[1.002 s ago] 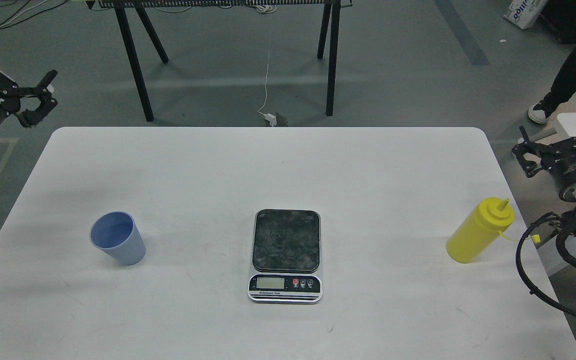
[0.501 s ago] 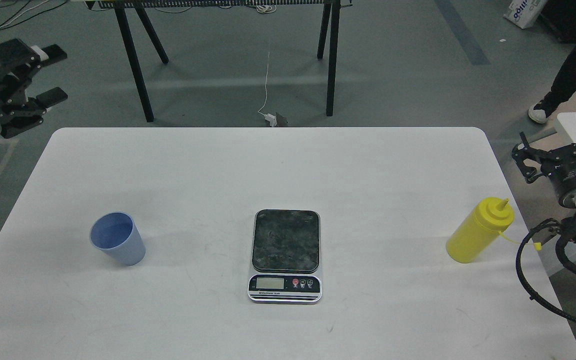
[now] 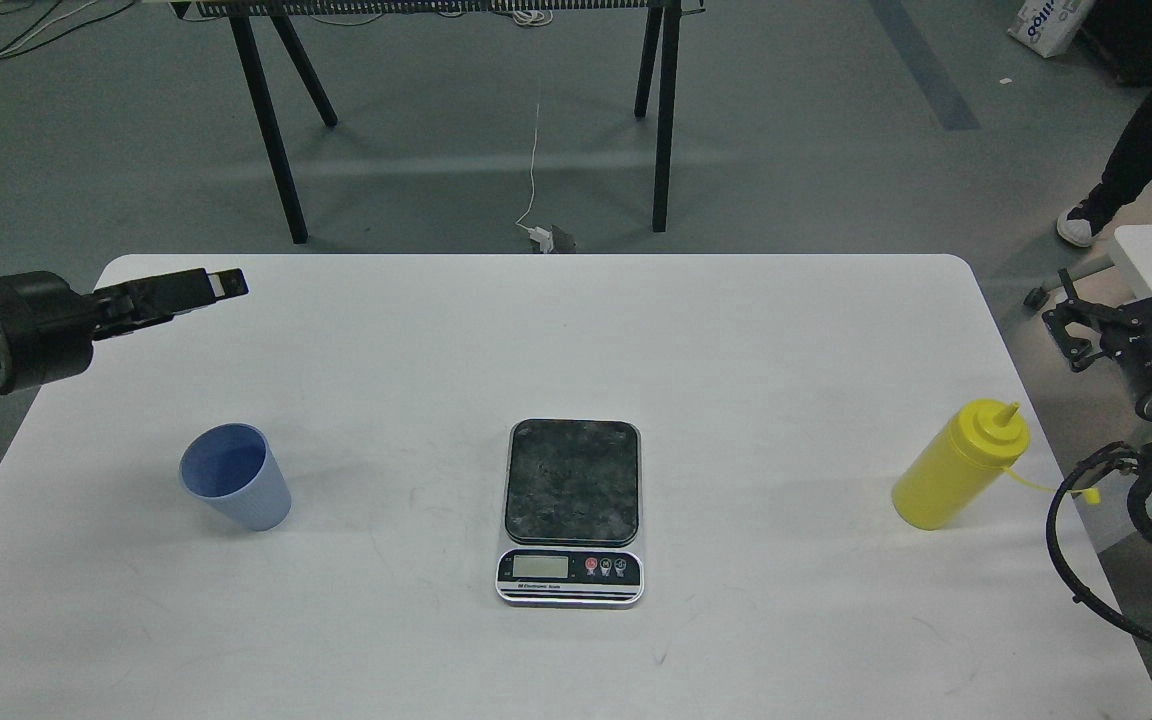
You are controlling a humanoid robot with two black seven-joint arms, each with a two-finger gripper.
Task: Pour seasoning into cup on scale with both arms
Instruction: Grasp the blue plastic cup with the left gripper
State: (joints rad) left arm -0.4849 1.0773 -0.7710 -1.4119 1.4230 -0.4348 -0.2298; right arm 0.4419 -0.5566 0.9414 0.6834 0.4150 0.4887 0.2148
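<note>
Approach stage, nothing grasped yet. Small light-blue ribbed plastic cup (image 3: 235,476) upright on white counter (image 3: 556,330), left side, well apart from flat rectangular digital scale (image 3: 571,510) with dark mottled plate, set at centre. Scale plate bare. Yellow plastic squeeze bottle of seasoning (image 3: 958,464) upright near right counter edge, nozzle up, small tethered cap hanging off to its right.

Left gripper (image 3: 221,284) reaching in over the far-left counter, beyond the cup, seen side-on; jaws empty, gap between them not readable (cannot tell). Right gripper (image 3: 1126,305) off the right counter edge, beyond the bottle, jaws spread wide, empty.

Next move, by judgement: left down to cup level, close around ribbed wall, carry to scale plate; right down around bottle body. Cup tapered and light, likely to tip if nudged at the rim.

Surroundings: black trestle legs (image 3: 276,130) and white cable (image 3: 534,150) on grey floor behind, person's shoe (image 3: 1076,228) far right. Nothing between cup and scale.
</note>
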